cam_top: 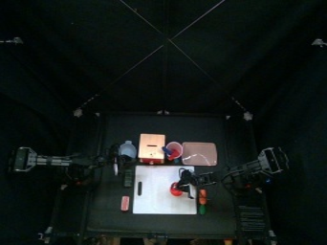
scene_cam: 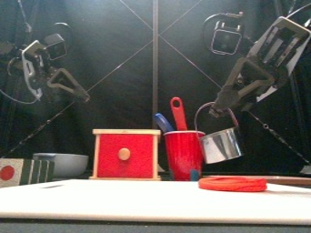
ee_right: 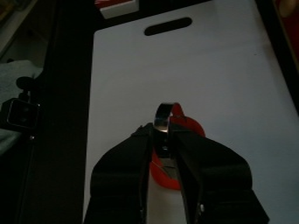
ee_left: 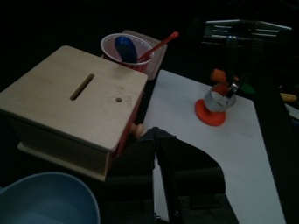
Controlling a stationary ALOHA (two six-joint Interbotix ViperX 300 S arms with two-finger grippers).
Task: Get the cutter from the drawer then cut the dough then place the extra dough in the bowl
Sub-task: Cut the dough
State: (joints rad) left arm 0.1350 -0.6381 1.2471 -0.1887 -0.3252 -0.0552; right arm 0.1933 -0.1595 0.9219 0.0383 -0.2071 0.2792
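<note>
The round metal cutter is held clear of the white cutting board, its wire handle pinched between the right fingers. It hangs just above the flat red dough, which lies on the board toward 3 o'clock of the board's middle as seen from above. The step in hand is judged to be the cut itself; the fetching from the wooden box, at 12 o'clock of the board with its red drawer front closed, looks done. For a clean cut the cutter should be centred over the dough before it is lowered, kept level so that the whole rim meets the board at once, and pressed straight down rather than dragged, since it may swing on its wire handle. The blue-grey bowl, at 11 o'clock of the board, is where the extra dough is to be placed. The left fingers are seen near the box, well apart from the dough; whether they are spread cannot be told
</note>
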